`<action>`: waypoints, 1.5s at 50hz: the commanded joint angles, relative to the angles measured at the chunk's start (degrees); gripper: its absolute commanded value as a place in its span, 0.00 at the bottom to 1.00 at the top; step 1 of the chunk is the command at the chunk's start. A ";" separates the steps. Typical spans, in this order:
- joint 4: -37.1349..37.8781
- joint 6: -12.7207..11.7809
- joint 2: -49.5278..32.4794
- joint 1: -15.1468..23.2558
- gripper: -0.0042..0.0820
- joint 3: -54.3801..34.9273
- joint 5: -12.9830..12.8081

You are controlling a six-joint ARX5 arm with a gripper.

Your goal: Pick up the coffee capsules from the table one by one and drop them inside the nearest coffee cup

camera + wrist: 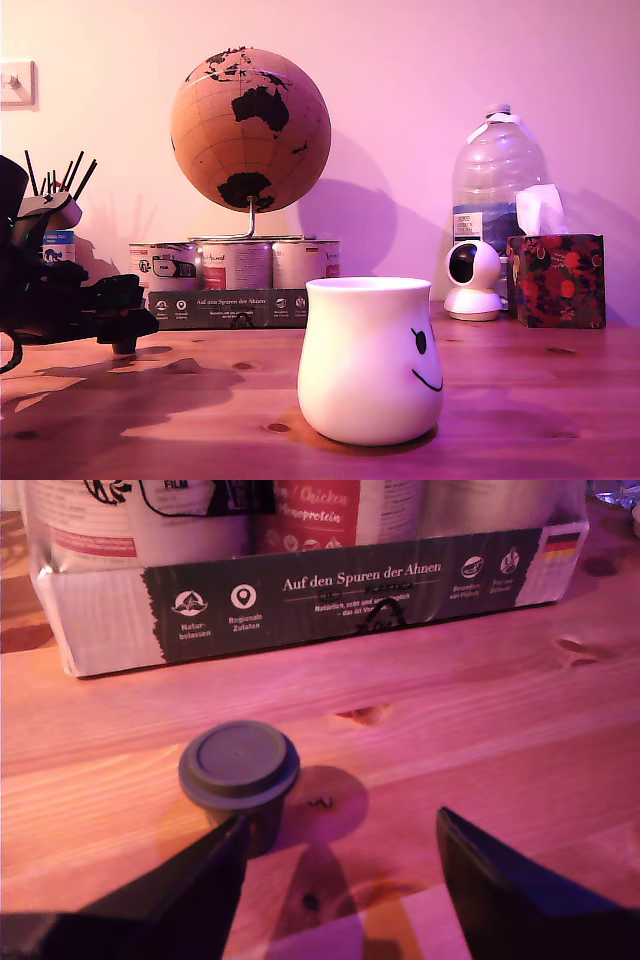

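A dark grey coffee capsule (pixel 240 765) stands lid up on the wooden table (pixel 480 720), just in front of one fingertip of my gripper (pixel 340 818). The gripper is open, its black fingers (pixel 195 890) spread wide with bare wood between them; the capsule is off to one side of the gap, not centred in it. In the exterior view the gripper (pixel 126 325) hovers low over the table at the far left, and I cannot make out the capsule there. The white coffee cup (pixel 370 360) with a black smiley face stands in the middle foreground, well to the right of the arm.
A cardboard tray of cans (pixel 300 590) stands close behind the capsule, also seen under the cork globe (pixel 250 130). At the exterior view's right are a small white camera (pixel 472 280), a water bottle (pixel 495 180) and a patterned tissue box (pixel 556 280). A pen holder (pixel 55 215) is far left.
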 commanded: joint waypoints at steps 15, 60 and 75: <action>-4.39 0.11 -1.51 -0.22 0.63 -0.52 -0.31; -3.87 0.09 -4.83 0.44 0.63 -4.83 -6.16; -3.91 0.09 -4.79 0.44 0.71 -4.15 -6.16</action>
